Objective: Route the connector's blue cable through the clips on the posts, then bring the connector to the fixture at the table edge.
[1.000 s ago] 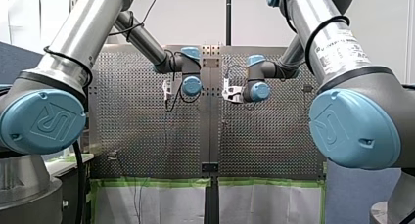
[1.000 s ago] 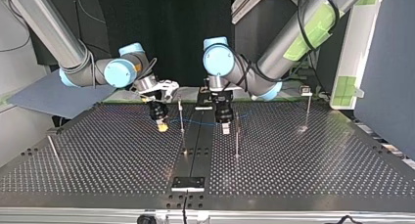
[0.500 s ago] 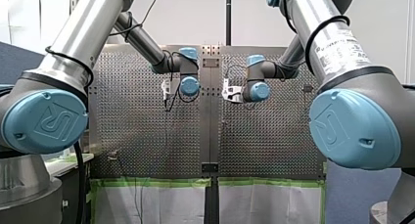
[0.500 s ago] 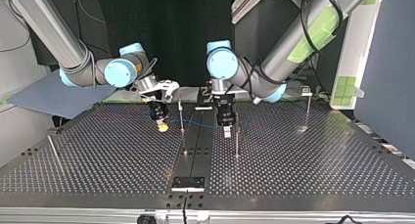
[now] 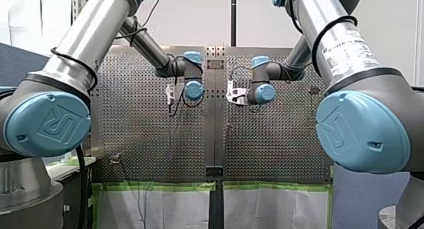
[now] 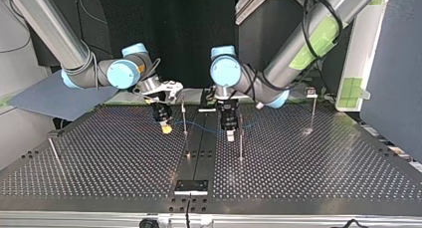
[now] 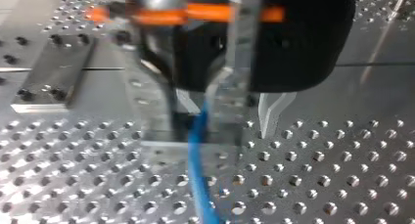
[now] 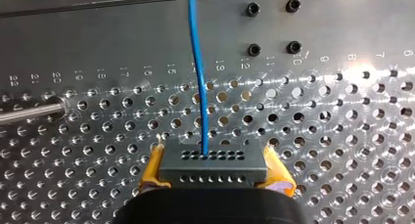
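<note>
In the right wrist view my right gripper [image 8: 215, 181], with yellow pads, is shut on the dark grey connector [image 8: 214, 164]. Its blue cable [image 8: 197, 82] runs straight ahead over the perforated table. In the top view my right gripper [image 6: 165, 128] hangs left of a thin post [image 6: 184, 119]. The blue cable [image 6: 201, 127] sags from it past that post to my left gripper [image 6: 229, 134]. In the left wrist view my left gripper [image 7: 195, 131] points down at the table. The blue cable [image 7: 198, 175] runs between its parted, blurred metal fingers [image 7: 235, 101]. The fixture [image 6: 191, 186] lies at the table's near edge.
A second post [image 6: 241, 141] stands just beside my left gripper. A third post [image 6: 312, 111] with a clip on top is at the top view's right, and a leaning rod [image 6: 53, 151] at its left. A bolted metal plate [image 7: 54, 77] lies beside my left gripper.
My left arm's wrist has turned and shifted a little toward the top view's right, its gripper staying on the cable near the second post. My right arm has stayed still.
</note>
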